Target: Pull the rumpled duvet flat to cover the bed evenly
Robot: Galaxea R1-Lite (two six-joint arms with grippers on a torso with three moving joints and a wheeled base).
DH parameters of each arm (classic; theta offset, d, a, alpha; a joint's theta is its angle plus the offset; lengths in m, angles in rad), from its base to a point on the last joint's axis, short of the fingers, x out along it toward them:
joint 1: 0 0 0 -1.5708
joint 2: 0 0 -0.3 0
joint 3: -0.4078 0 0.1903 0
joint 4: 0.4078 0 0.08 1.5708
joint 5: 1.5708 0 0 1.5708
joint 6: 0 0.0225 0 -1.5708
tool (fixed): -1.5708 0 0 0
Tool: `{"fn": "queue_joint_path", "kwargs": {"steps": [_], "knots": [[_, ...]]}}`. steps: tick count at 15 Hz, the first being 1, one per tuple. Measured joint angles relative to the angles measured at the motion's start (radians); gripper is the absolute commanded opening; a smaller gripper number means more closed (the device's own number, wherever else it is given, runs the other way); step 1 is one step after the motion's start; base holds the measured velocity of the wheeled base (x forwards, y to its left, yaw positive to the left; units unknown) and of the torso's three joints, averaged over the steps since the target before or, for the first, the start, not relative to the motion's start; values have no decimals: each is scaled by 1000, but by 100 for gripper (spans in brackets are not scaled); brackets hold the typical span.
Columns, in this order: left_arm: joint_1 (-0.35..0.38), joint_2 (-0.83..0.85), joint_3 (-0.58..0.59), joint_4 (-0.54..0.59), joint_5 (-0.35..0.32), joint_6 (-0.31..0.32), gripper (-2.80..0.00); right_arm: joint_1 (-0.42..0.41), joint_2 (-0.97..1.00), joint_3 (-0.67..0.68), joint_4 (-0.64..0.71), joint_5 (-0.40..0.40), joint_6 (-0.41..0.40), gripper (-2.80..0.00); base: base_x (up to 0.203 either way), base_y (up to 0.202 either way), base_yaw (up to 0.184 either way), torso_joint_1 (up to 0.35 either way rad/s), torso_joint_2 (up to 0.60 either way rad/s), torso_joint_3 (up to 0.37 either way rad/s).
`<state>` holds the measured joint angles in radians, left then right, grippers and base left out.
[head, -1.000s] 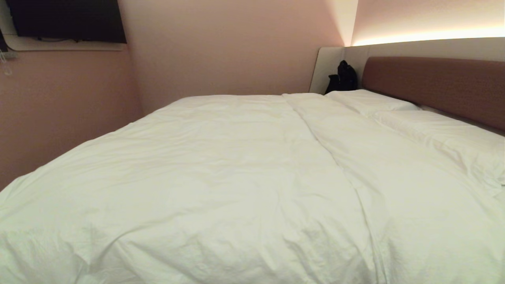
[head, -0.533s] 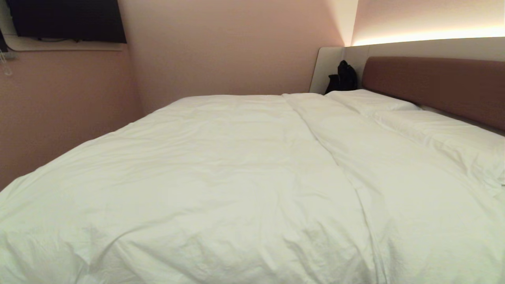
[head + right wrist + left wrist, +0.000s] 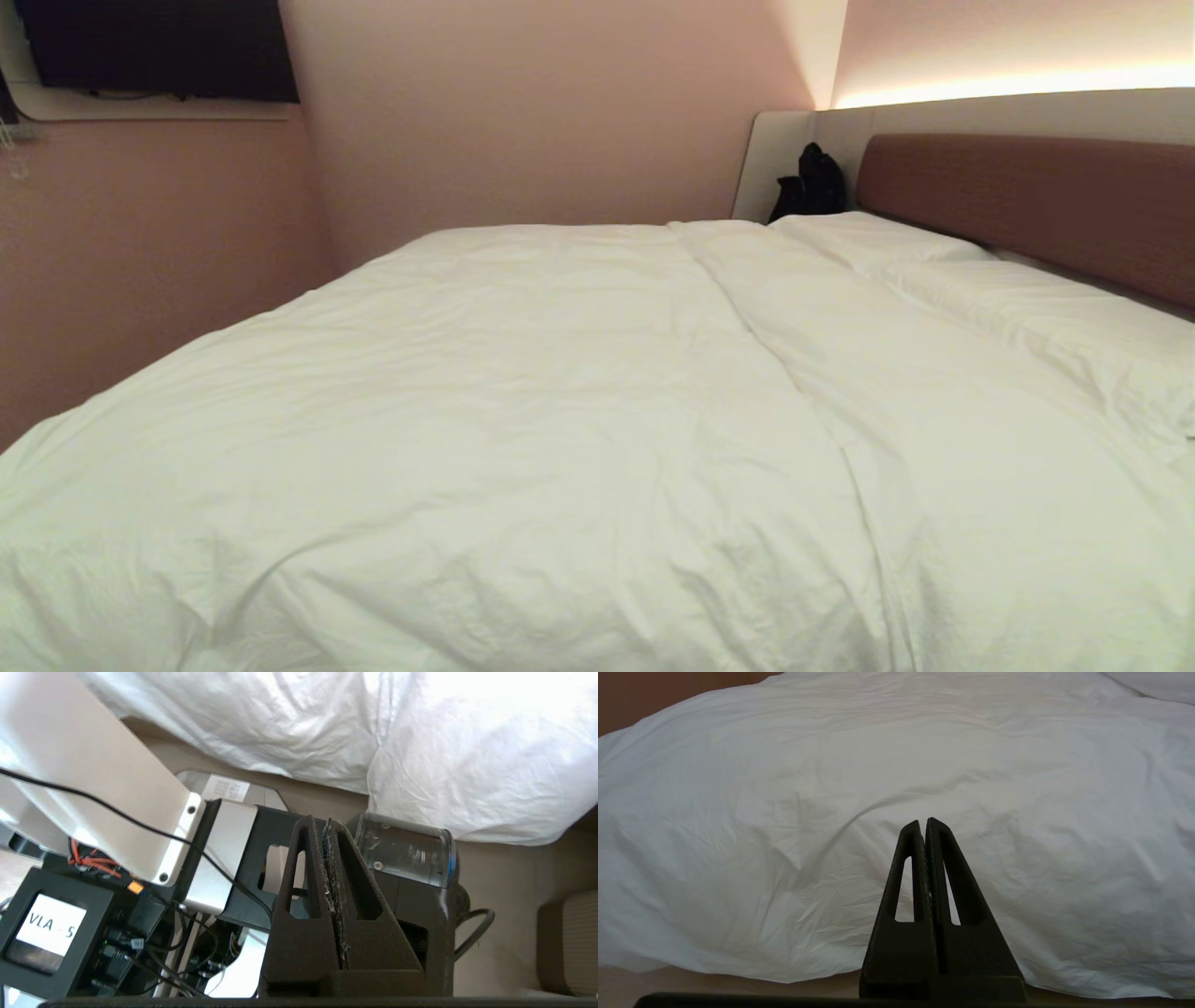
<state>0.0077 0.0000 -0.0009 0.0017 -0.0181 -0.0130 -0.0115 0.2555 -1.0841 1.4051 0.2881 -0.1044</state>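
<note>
The bed (image 3: 1027,196) fills the head view from the lower left to the reddish-brown headboard at upper right, and the duvet (image 3: 523,411) lies spread across nearly all of it, reaching the near edge along the bottom of the frame and the far side by the pink wall. Against the two earlier head pictures nothing in it has shifted: the same long seam runs from upper centre down to lower right, the same shallow creases sit at the bottom edge. That stillness suggests the pulling is over and the cover already lies fairly even, with only light wrinkles left. Two pillows (image 3: 943,261) rest at the right under the headboard, and a dark bag (image 3: 810,182) stands in the far corner. The left gripper (image 3: 924,823), at lower centre of its wrist view, points at the duvet's hanging edge with jaws pressed together and empty. The right gripper (image 3: 327,823) hangs clenched on nothing above the robot's own base (image 3: 224,858)
</note>
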Motion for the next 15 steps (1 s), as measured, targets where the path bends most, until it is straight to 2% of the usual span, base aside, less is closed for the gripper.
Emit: {"fn": "queue_joint_path", "kwargs": {"steps": [10,15], "knots": [[0,0,1,0,0,0,-280,13,-89,5,-5,-22,31,-280,0,0,0,0,0,0],[0,0,0,0,0,0,-280,13,-141,18,-58,-39,51,-280,0,0,0,0,0,0]]}}
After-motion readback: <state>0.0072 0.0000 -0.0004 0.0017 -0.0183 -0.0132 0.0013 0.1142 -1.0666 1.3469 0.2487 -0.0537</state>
